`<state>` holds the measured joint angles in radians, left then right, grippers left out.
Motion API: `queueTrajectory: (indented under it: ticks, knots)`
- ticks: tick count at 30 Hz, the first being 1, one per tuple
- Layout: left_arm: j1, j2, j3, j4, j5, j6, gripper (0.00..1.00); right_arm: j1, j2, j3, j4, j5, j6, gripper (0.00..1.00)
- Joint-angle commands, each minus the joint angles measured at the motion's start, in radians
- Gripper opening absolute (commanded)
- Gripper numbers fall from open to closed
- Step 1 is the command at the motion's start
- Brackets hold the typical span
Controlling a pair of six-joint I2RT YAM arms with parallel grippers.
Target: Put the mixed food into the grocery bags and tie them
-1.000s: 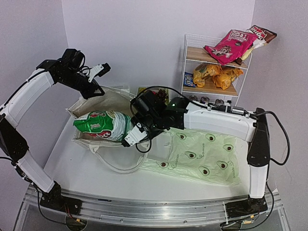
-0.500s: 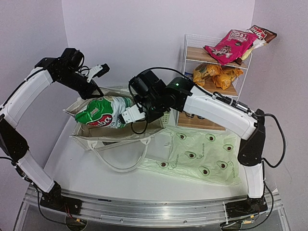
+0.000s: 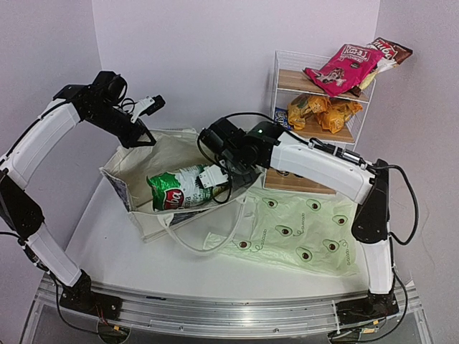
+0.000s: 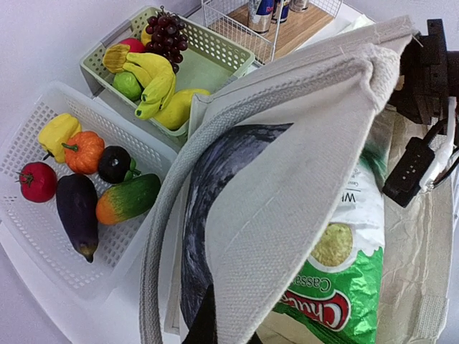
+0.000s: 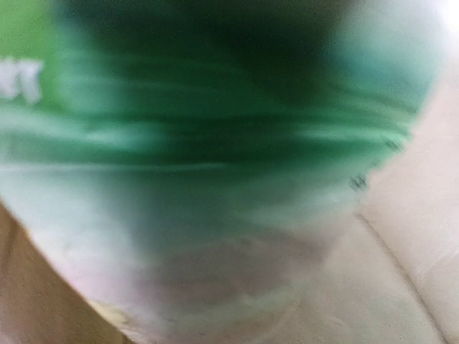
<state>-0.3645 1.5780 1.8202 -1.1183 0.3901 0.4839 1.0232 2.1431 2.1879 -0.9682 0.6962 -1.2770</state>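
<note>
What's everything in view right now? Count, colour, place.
canvas tote: 1, cream, table left
snack packet: 1, green-white, inside tote
plastic bag: 1, pale green avocado print, beside tote
wire rack: 1, white, back right
pink packet: 1, rack top
brown packet: 1, rack top
orange packets: at least 2, middle shelf
cans: at least 3, blue-silver, lower shelf
white basket: 1, behind tote
vegetables: 6, mixed, white basket
green basket: 1, beside white basket
bananas: 1 bunch, yellow, green basket
grapes: 1 bunch, purple, green basket
left gripper: shut on tote rim
right gripper: shut on snack packet
</note>
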Motion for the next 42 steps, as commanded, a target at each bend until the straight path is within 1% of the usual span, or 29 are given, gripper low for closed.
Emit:
queueTrajectory:
  ticks: [1,2,3,6,9,10,11,12,14,15,16,17,18,19,20,21,23,25,28,31,35,39,42]
  knots:
    - [0.009,-0.010,0.063,0.038,0.008,0.005,0.00,0.003,-0.012,0.058,-0.029,0.060,0.037,0.03]
    - [0.009,-0.003,0.063,0.039,0.015,-0.002,0.00,0.016,0.001,0.083,-0.030,0.044,0.051,0.06]
    - [0.009,0.003,0.062,0.038,0.023,-0.006,0.00,0.027,0.011,0.110,-0.030,0.020,0.069,0.13]
    - [0.008,0.009,0.052,0.032,0.036,-0.010,0.00,0.060,0.014,0.181,-0.029,-0.109,0.189,0.41]
    - [0.009,0.011,0.049,0.031,0.027,-0.003,0.00,0.073,-0.024,0.264,-0.029,-0.287,0.360,0.67]
    - [0.009,0.013,0.049,0.032,0.024,-0.002,0.00,0.074,-0.040,0.298,-0.028,-0.346,0.441,0.79]
    - [0.009,0.013,0.050,0.033,0.024,-0.002,0.00,0.073,-0.058,0.322,-0.026,-0.401,0.519,0.89]
    - [0.009,0.014,0.050,0.034,0.024,-0.004,0.00,0.073,-0.076,0.360,-0.020,-0.438,0.580,0.92]
    - [0.009,0.018,0.050,0.036,0.028,-0.010,0.00,0.064,-0.098,0.426,-0.008,-0.490,0.736,0.93]
    - [0.008,0.020,0.049,0.037,0.029,-0.012,0.00,0.040,-0.109,0.458,-0.004,-0.514,0.816,0.93]
    - [0.008,0.022,0.047,0.039,0.030,-0.014,0.00,0.004,-0.124,0.484,-0.003,-0.546,0.931,0.93]
    - [0.009,0.023,0.046,0.042,0.030,-0.014,0.00,-0.048,-0.147,0.499,-0.003,-0.583,1.086,0.91]
    - [0.009,0.024,0.044,0.046,0.029,-0.014,0.00,-0.124,-0.178,0.490,-0.003,-0.619,1.255,0.86]
    - [0.009,0.025,0.045,0.049,0.028,-0.014,0.00,-0.194,-0.216,0.451,-0.002,-0.638,1.377,0.81]
    - [0.008,0.026,0.045,0.052,0.028,-0.014,0.00,-0.261,-0.252,0.404,-0.002,-0.641,1.466,0.77]
    - [0.009,0.028,0.046,0.054,0.027,-0.015,0.00,-0.303,-0.293,0.348,-0.003,-0.614,1.511,0.75]
    - [0.008,0.027,0.046,0.058,0.028,-0.019,0.00,-0.346,-0.361,0.264,-0.004,-0.539,1.552,0.75]
    - [0.008,0.029,0.045,0.059,0.031,-0.022,0.00,-0.387,-0.422,0.201,-0.004,-0.494,1.607,0.76]
    - [0.009,0.032,0.043,0.063,0.033,-0.022,0.00,-0.473,-0.478,0.150,-0.004,-0.487,1.664,0.77]
    - [0.009,0.033,0.039,0.070,0.032,-0.020,0.00,-0.538,-0.473,0.160,-0.005,-0.535,1.654,0.77]
    - [0.009,0.022,0.017,0.078,0.039,-0.024,0.00,-0.552,-0.440,0.142,-0.003,-0.638,1.618,0.76]
    - [0.008,0.008,-0.006,0.085,0.038,-0.023,0.00,-0.551,-0.438,0.072,0.024,-0.769,1.598,0.66]
    - [0.009,0.004,-0.009,0.087,0.035,-0.017,0.00,-0.552,-0.499,-0.099,0.170,-0.810,1.614,0.60]
